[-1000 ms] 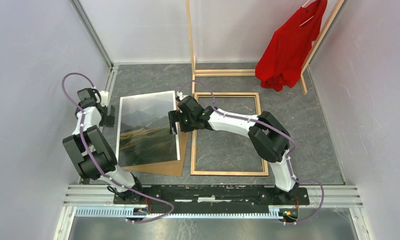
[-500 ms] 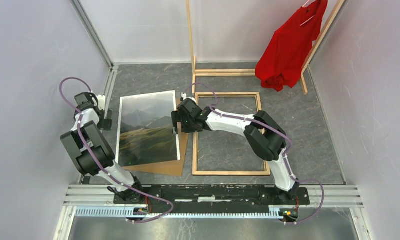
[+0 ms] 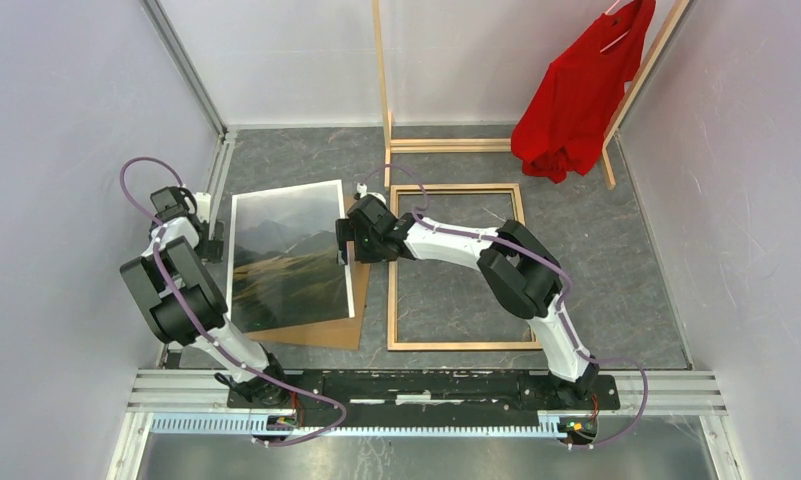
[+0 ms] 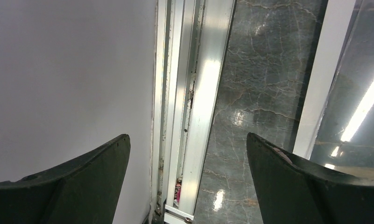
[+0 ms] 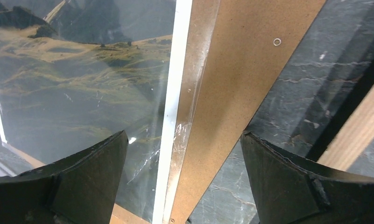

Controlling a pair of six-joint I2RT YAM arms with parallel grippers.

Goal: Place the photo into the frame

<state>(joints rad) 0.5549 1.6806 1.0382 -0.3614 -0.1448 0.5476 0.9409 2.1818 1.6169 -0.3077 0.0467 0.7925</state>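
The photo [image 3: 286, 255], green hills with a white border, lies face up on the dark floor at left, partly over a brown backing board [image 3: 326, 332]. The frame [image 3: 466, 346] lies flat to its right with its light wood side up, and it holds nothing. My right gripper [image 3: 344, 245] is open, low over the photo's right edge. In the right wrist view its fingers straddle the photo [image 5: 73, 79], with its white border, and the board [image 5: 236, 70]. My left gripper [image 3: 214, 240] is open by the photo's left edge, over the floor [image 4: 250, 93] beside the wall rail [image 4: 208, 84].
A tall wooden rack [image 3: 446, 145] stands at the back with a red shirt [image 3: 576, 100] hanging at the right. Grey walls close in on both sides. An aluminium rail [image 3: 221, 150] runs along the left wall. The arm bases sit on the mounting bar [image 3: 416, 385].
The photo has slid and turned slightly to the left on the board. My right gripper turned a little at its edge. The left arm came down a little toward the floor.
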